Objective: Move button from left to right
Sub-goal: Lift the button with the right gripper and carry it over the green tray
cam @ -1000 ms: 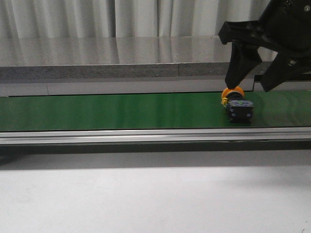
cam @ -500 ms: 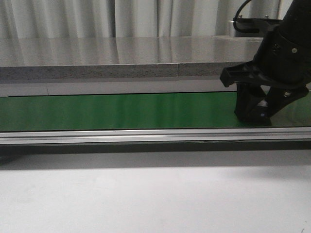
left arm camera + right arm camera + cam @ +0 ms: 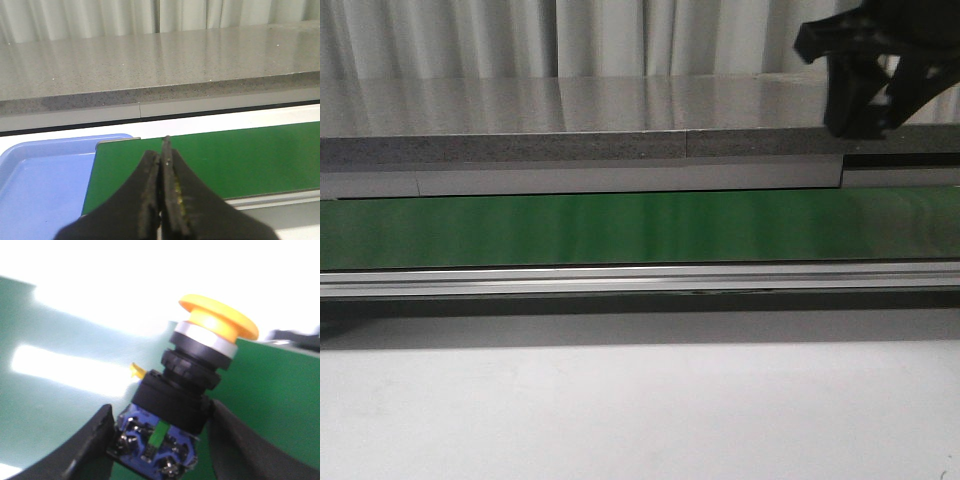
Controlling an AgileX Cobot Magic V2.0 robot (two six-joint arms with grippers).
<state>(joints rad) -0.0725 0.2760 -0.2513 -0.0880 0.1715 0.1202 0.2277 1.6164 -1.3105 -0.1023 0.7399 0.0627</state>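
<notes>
The button (image 3: 200,365) has a yellow-orange cap, a black body and a blue base with a small green mark. It sits tilted between the fingers of my right gripper (image 3: 160,442), which is shut on its base above the green belt (image 3: 280,405). In the front view the right gripper (image 3: 865,110) hangs high at the far right, and the button is hidden behind it. My left gripper (image 3: 162,150) is shut and empty, held back on the near side and pointing toward the left end of the belt (image 3: 240,155). It does not show in the front view.
The green conveyor belt (image 3: 570,225) runs across the view, with an aluminium rail (image 3: 620,280) along its near side. A grey stone counter (image 3: 570,120) stands behind it. A blue tray (image 3: 40,175) lies off the belt's left end. A white table surface (image 3: 620,400) lies in front.
My right gripper came down over the button on the belt, shut on it, and has risen with it. The belt spot where the button stood is bare.
</notes>
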